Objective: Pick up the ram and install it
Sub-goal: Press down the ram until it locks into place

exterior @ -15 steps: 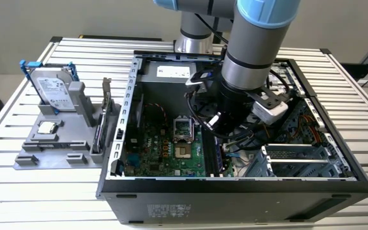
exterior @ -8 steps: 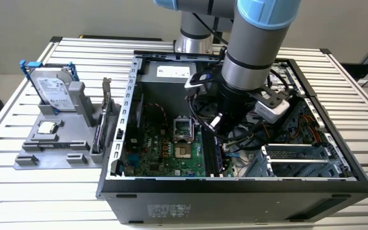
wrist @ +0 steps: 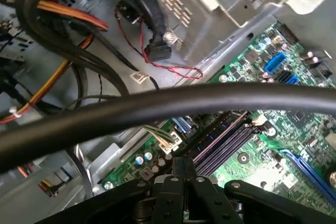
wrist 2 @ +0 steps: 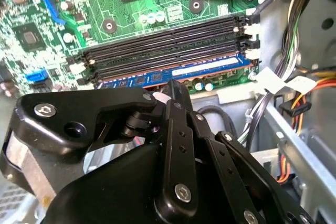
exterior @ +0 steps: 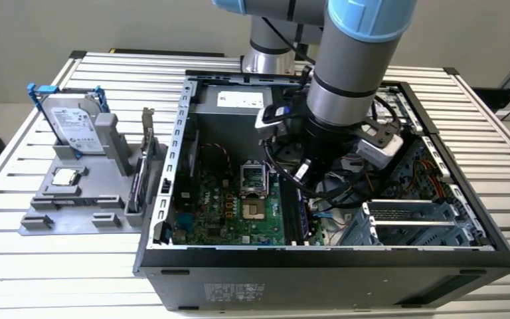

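On the exterior view's left of the case [exterior: 162, 219] we see the grey rack [exterior: 82, 199] with the drive [exterior: 74, 126] on the surface [exterior: 24, 259]. Inside the case, the ram [wrist 2: 173, 75] sits in the slot nearest the pincer [wrist 2: 169, 94], whose fingers are clenched together just above it.

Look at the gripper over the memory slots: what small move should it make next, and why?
Probably press straight down. In the second wrist view the ram already lies in the slot nearest the gripper, whose tip sits right at its edge; whether it's fully seated can't be told.
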{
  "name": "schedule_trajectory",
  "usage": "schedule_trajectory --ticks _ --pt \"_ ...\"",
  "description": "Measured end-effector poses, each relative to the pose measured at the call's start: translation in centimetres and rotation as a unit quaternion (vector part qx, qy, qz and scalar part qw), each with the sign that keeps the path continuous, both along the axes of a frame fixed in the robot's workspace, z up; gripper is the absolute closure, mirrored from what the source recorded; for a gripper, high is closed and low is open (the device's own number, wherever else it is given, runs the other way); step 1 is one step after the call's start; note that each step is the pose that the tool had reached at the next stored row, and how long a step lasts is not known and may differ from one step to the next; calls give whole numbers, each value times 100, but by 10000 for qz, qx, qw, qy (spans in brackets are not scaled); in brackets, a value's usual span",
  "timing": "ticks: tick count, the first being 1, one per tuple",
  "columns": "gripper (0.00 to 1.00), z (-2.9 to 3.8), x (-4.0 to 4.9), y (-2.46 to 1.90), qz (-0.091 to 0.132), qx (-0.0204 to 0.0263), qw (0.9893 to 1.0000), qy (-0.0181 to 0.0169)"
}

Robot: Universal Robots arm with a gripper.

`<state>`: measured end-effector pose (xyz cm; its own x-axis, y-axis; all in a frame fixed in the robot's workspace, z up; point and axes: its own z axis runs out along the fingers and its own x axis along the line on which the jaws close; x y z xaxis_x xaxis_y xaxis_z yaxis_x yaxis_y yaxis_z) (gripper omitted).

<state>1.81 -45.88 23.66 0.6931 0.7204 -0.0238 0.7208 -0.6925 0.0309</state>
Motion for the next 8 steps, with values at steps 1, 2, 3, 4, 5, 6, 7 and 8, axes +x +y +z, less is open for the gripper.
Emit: schedule_trajectory --ticks 1,2,3,4,5,6,7,8 --pt "100 -1 0 0 73 4 10000 0" --pt "100 -4 0 0 158 10 9999 0" --pt "100 -6 0 0 237 14 9997 0" --pt "100 -8 0 0 317 19 9995 0" --pt "100 -10 -1 0 394 22 9992 0" --pt "100 -13 -1 0 482 26 9988 0" --pt "100 -15 -1 0 561 30 9984 0" --pt "100 -18 -1 0 643 33 9979 0"
